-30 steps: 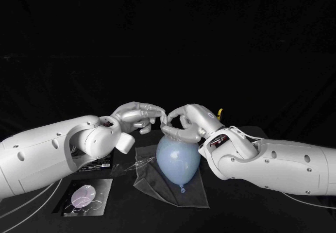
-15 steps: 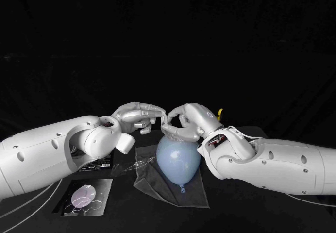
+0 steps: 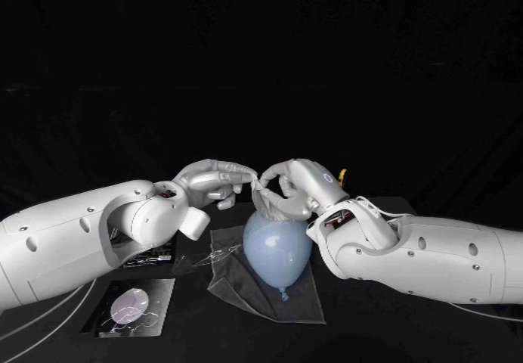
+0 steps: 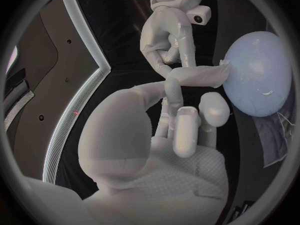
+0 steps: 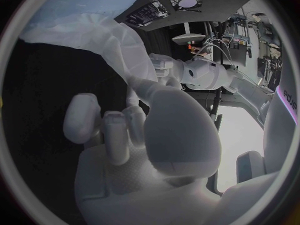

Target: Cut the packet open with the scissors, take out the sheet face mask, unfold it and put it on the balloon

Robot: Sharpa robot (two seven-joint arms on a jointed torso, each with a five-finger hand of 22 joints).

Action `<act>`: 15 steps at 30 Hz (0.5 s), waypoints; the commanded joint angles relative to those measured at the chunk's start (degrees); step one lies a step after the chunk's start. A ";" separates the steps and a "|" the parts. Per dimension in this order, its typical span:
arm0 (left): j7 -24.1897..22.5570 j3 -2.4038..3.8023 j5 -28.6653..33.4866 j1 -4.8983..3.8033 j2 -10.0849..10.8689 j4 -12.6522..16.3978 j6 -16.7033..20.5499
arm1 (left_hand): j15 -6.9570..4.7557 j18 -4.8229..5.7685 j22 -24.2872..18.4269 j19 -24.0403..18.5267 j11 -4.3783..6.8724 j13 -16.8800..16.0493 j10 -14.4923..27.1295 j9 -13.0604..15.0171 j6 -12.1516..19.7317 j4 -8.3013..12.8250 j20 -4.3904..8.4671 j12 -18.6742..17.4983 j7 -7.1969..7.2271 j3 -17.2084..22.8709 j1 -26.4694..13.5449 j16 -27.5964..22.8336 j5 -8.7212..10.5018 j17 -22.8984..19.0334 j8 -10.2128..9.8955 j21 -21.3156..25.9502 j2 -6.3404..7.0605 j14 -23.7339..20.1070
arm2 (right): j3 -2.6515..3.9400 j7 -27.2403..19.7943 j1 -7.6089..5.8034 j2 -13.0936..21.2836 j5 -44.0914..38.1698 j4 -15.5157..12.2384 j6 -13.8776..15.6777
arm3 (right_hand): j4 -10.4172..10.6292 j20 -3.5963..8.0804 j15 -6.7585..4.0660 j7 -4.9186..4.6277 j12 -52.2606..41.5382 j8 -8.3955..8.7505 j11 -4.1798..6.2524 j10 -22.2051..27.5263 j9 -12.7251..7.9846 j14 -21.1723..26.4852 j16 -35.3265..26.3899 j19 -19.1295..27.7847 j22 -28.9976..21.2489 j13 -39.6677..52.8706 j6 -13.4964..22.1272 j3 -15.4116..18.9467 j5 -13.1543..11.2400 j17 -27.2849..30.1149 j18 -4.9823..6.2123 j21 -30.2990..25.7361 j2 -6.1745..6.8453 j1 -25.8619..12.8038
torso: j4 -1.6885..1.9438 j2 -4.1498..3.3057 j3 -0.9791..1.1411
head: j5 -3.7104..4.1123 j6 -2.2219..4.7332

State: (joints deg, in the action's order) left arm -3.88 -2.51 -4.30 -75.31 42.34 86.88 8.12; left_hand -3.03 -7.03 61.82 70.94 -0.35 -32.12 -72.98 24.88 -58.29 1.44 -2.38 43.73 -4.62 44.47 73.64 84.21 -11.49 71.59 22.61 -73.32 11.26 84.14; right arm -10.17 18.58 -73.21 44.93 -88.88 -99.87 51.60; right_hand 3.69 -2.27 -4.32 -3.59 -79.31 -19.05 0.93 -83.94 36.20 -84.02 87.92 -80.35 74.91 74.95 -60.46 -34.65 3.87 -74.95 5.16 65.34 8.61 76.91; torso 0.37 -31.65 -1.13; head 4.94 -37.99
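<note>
Sheet face mask (image 5: 87, 27) hangs as a pale, see-through film between the 2 hands and the far, rounded end of the balloon (image 3: 275, 249). The balloon lies on a dark cloth (image 3: 234, 291) on the worktop (image 3: 239, 340), with its knot toward the robot. The right hand (image 3: 300, 185) pinches the mask's edge between its thumb and 1 finger, and its other fingers (image 5: 115, 130) are curled loosely in. The left hand (image 3: 218, 181) meets it fingertip to fingertip just above the balloon. I cannot tell whether that hand grips the mask or only rests against it.

The mask looks limp, wet and slippery, so it is likely to cling to itself and tear if tugged. It is best taken at 2 well-apart points on its outer rim and spread there. The balloon is light and nothing pins it, so a sideways push would probably roll it.

Both forearms flank the balloon closely. What looks like the packet (image 3: 136, 306) lies near the left arm, and a small yellow item (image 3: 342, 178) sits just behind the right hand. The freest room is upward and beyond the balloon.
</note>
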 commanded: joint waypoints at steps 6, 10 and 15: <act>-0.32 0.08 0.21 -0.17 0.00 -0.14 -0.90 | -0.42 0.71 0.06 0.08 0.26 0.11 -0.26 8.76 -0.21 0.21 0.14 -0.35 -0.37 0.12 0.16 0.19 -0.33 -0.09 0.20 -0.25 -0.63 1.23 | 0.08 -2.31 0.02 0.77 0.23 -0.59 1.07 | -1.61 -0.17 0.36 -0.31 0.55 -1.97 -0.39 -2.31 1.74 -5.10 0.00 0.00 8.95 8.44 1.68 -2.67 6.09 -11.24 -0.54 -0.05 1.21 -2.80 | -0.03 0.02 -0.03 | -0.03 -0.02; -0.42 0.08 0.18 -0.17 -0.03 -0.20 -0.89 | -0.42 0.70 -0.01 0.03 0.25 0.13 -0.24 8.77 -0.19 0.22 0.14 -0.37 -0.37 0.12 0.15 0.16 -0.33 -0.18 0.19 -0.21 -0.64 1.21 | 0.17 -3.16 0.02 1.26 1.32 -0.87 1.41 | -3.28 -0.22 0.54 -0.80 0.10 -2.51 -0.68 -2.53 2.13 -5.20 0.22 -0.29 9.17 8.76 2.16 -6.38 7.16 -11.64 -0.65 0.78 -0.42 -2.71 | 0.00 0.03 0.00 | 0.00 0.02; -0.73 0.07 -0.51 -0.17 -0.16 -0.13 -1.13 | -0.37 0.60 -0.51 -0.33 0.18 0.27 -0.06 8.81 0.04 0.18 0.11 -0.53 -0.46 0.03 0.07 0.01 -0.18 -0.64 0.09 0.10 -0.68 1.07 | 0.64 -4.01 -0.12 1.69 3.99 -1.25 2.01 | -4.66 -0.22 0.50 -0.66 -1.31 -3.04 -0.60 -3.12 2.15 -5.45 0.82 -0.93 9.59 9.63 1.60 -9.25 4.15 -12.70 -0.95 2.75 -0.88 -3.96 | 0.02 0.05 0.01 | 0.17 0.08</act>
State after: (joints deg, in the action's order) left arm -3.89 -2.52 -4.40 -75.31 42.33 86.62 8.04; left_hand -3.03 -7.03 61.36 70.94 -0.35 -31.89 -72.98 24.92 -58.47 1.44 -2.38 43.44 -4.80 44.47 73.64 84.20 -11.42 71.02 22.52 -73.32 11.26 84.15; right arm -9.67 16.35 -73.21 46.55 -87.09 -100.92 52.44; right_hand -0.98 -2.44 -4.31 -4.14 -80.50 -21.88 0.48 -83.93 38.28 -84.02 88.55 -80.80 74.94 74.90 -58.32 -43.61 8.17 -74.90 4.82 67.93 8.16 73.05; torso 0.35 -31.61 -1.13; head 4.97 -37.95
